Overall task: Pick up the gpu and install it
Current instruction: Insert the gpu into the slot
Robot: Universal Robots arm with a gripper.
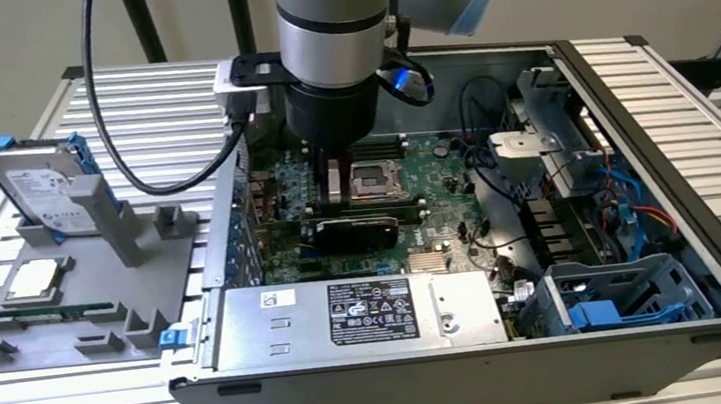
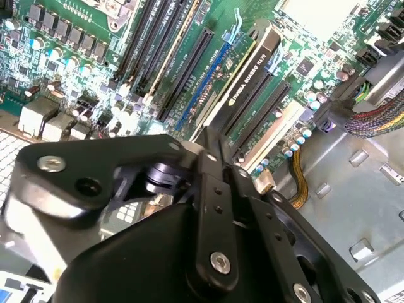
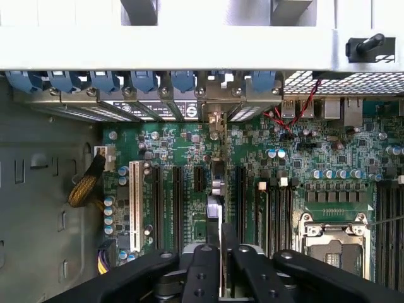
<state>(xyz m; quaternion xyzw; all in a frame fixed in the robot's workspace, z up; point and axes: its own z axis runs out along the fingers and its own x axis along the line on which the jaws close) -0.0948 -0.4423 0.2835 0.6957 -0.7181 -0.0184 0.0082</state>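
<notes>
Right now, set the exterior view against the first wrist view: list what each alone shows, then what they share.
Exterior alone: the hard drive standing in the grey holder outside the case, the power supply, and the arm reaching down into the case. First wrist alone: blue slot clips and the white expansion slot. Shared: the gripper over the upright gpu, the motherboard and the processor socket.

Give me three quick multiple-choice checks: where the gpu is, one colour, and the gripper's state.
1. Where is the gpu?
A. on the table
B. on edge at the motherboard slots
C. on the power supply

2. What colour are the hard drive rails?
A. red
B. blue
C. yellow

3. What is the gripper doing?
A. open, apart from the card
B. shut on the gpu
C. holding a cable

Answers:
1. B, the card stands among the slots.
2. B, blue rails flank the drive.
3. B, the fingers pinch the card's top edge.
</notes>
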